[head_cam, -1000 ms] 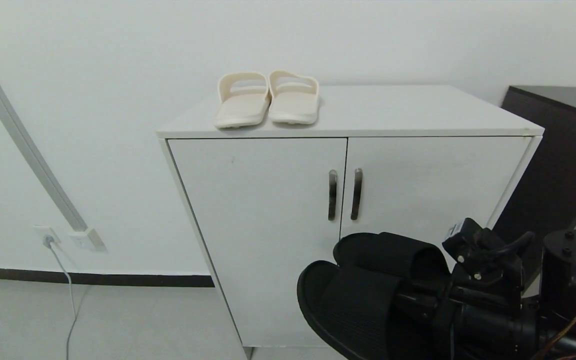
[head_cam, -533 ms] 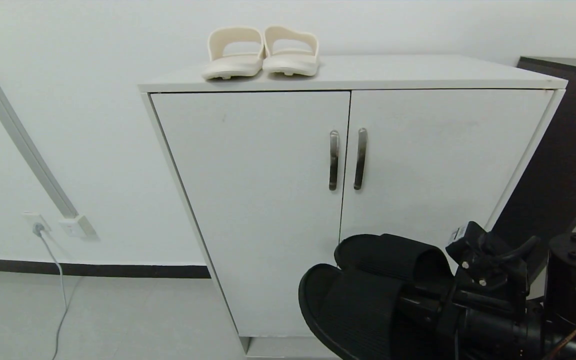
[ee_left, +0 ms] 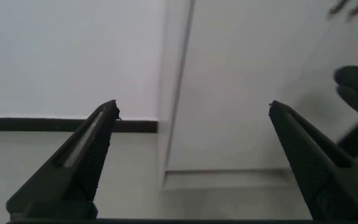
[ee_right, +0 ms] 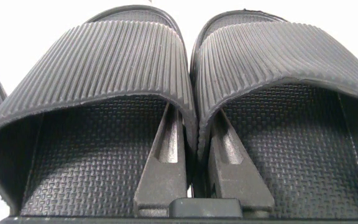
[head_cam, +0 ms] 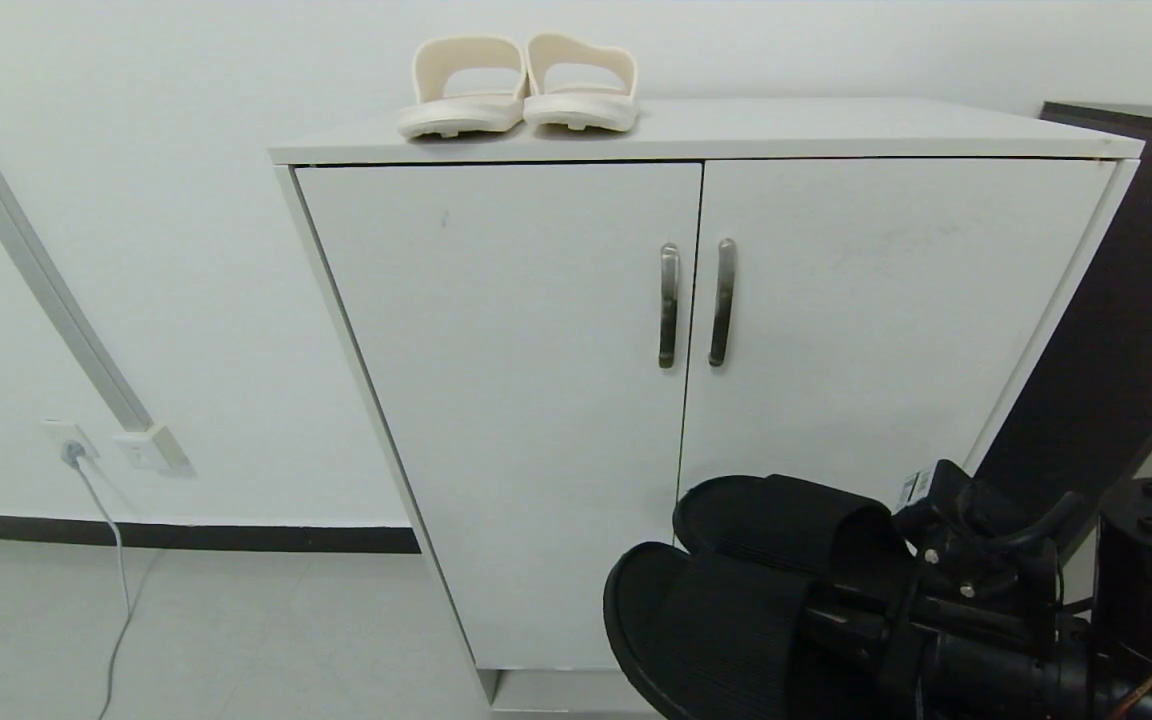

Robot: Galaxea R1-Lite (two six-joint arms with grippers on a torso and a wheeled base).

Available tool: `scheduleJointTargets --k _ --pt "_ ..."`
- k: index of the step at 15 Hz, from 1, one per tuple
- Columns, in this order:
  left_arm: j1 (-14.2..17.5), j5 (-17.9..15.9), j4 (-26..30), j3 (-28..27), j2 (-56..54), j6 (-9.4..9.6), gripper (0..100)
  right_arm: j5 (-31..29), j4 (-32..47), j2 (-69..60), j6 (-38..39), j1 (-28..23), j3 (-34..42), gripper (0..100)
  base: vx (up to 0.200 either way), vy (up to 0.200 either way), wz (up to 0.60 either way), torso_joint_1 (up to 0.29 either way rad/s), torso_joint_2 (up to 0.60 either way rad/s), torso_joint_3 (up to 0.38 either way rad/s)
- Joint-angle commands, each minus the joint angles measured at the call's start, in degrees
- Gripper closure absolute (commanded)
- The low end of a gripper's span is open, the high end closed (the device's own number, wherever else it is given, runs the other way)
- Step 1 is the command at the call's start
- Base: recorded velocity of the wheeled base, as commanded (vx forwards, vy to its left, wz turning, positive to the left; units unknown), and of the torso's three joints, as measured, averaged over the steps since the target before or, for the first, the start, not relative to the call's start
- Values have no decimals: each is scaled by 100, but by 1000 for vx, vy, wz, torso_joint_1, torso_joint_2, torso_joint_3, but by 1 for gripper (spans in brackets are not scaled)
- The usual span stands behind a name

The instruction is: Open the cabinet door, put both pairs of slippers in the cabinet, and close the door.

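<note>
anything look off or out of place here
Nothing spilled or damaged. The cream slippers sit on the cabinet top near its front edge, and the right gripper holds the black slippers while both doors are shut.

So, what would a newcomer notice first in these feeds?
The black slippers, clamped side by side in the right gripper, low before the shut cabinet. Next, the cream slippers sitting on the cabinet top, toward its left end. The left gripper hangs open near the cabinet's lower left corner.
</note>
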Motion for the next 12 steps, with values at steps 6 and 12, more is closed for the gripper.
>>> scheduleJointTargets --k 6,12 --pt "-360 -1316 -904 -1190 2917 346 0 -1 8 92 5 2 17 100 0 0 0 0 0 0" --pt "-1503 -1158 -1019 -2342 4138 346 0 -1 8 92 -4 2 17 100 0 0 0 0 0 0"
